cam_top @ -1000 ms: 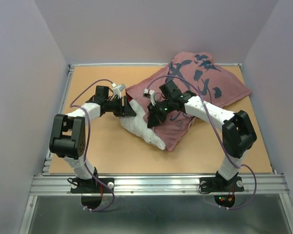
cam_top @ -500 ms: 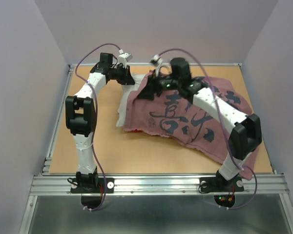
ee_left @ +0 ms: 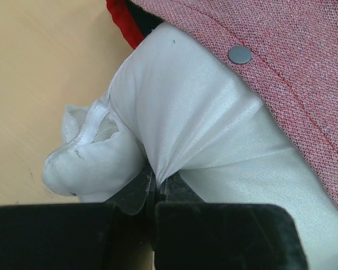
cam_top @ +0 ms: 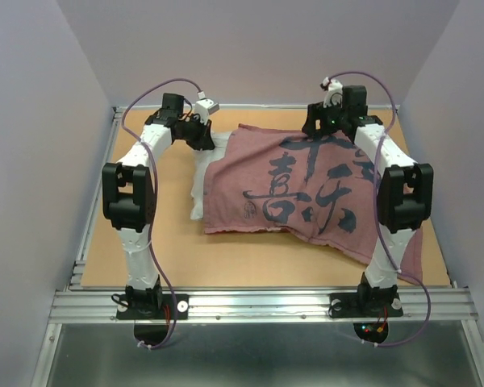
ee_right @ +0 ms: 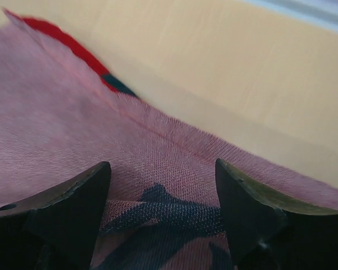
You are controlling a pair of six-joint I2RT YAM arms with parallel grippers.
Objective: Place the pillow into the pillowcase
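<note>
The pillowcase lies spread with its pinkish-red face and dark blue characters up, reaching from the far edge to the near right. The white pillow pokes out of its left side, mostly covered. My left gripper is at the pillow's far left corner. In the left wrist view it is shut on a pinched fold of the pillow, right beside the pillowcase hem with its snap button. My right gripper hovers open over the pillowcase's far edge; the cloth lies below the gripper, ungripped.
The tan tabletop shows to the left and front of the cloth. Pale walls close in the table at the back and sides. A metal rail with both arm bases runs along the near edge. The pillowcase's near right corner reaches toward the right arm.
Both arms swung to the far side and the pillowcase was turned and spread over the pillow. The left gripper closed on the pillow; the right gripper opened and let go of the pillowcase.
</note>
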